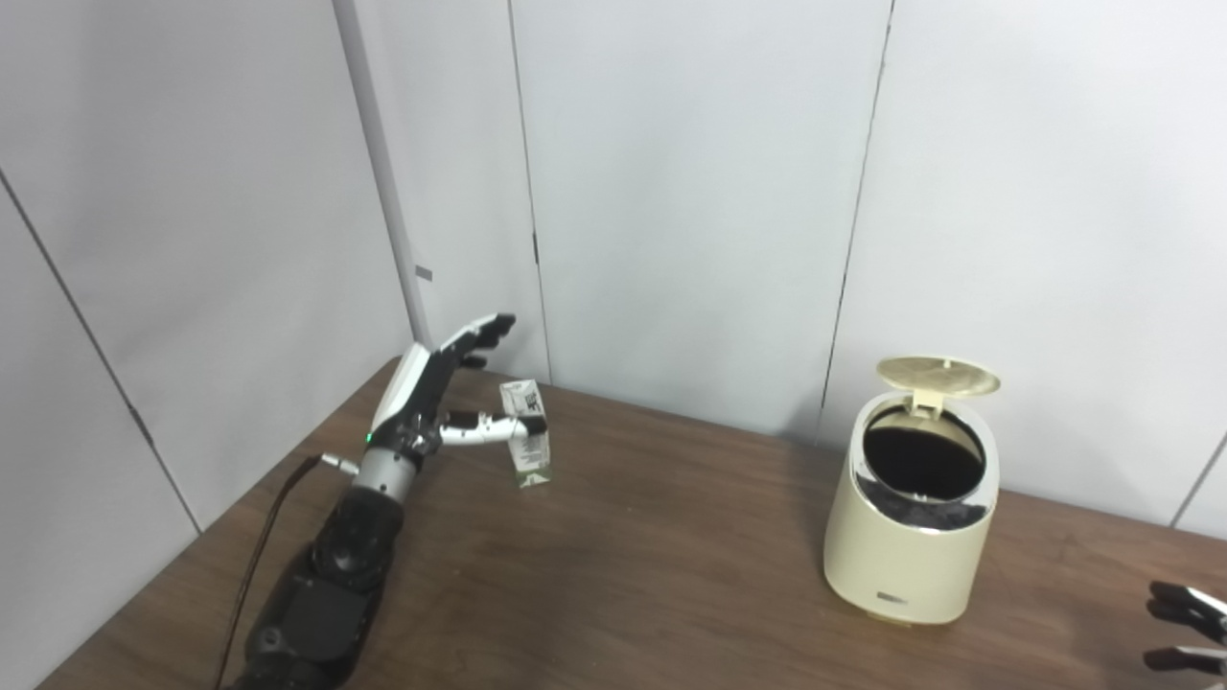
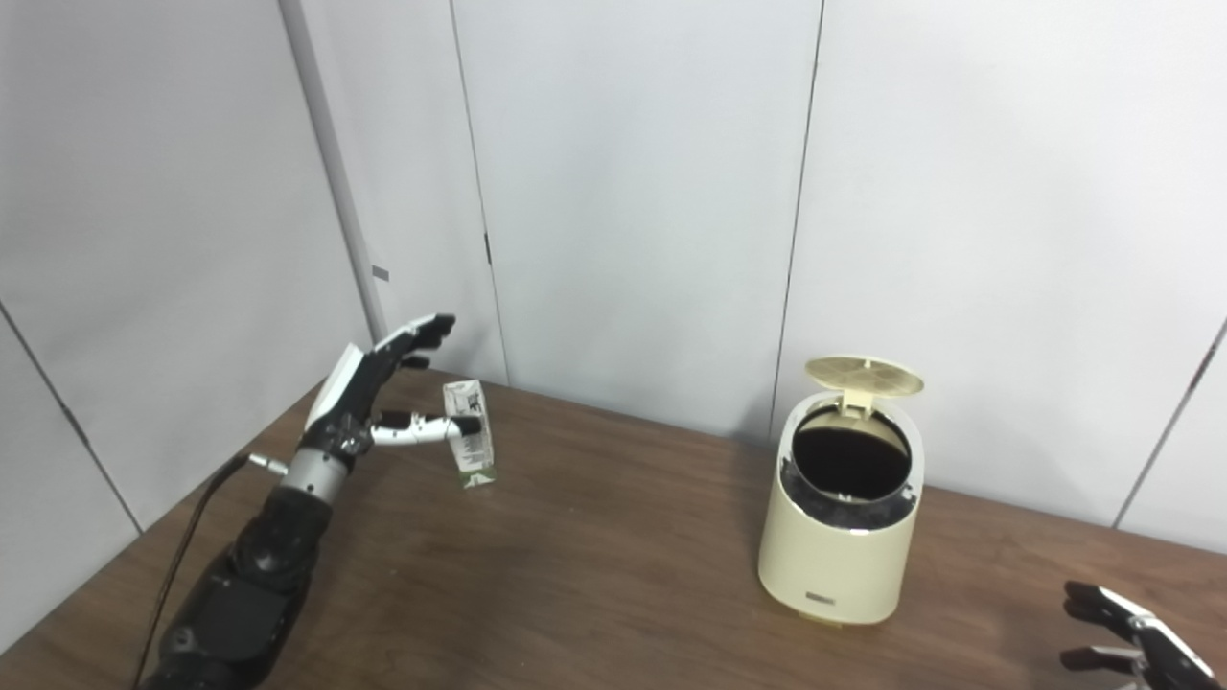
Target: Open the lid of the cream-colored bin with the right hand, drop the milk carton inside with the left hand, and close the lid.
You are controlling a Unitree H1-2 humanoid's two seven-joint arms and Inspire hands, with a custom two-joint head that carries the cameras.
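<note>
The right hand [image 2: 1126, 637] is cut off by the picture's bottom-right corner, only its fingertips showing. The bin [image 1: 911, 537] holds a black interior whose bottom cannot be made out. Print on the milk carton [image 1: 527, 446] is too small to read.

Milk carton [image 1: 526, 433] far left on the table [image 1: 623, 575] (left hand [image 1: 431, 393] beside it), bin [image 1: 911, 508] right.

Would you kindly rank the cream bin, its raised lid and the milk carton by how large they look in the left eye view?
1. Cream bin, clearly largest.
2. Raised lid and milk carton: too alike to rank, and the carton stands farther back on the table, which shrinks it.
</note>
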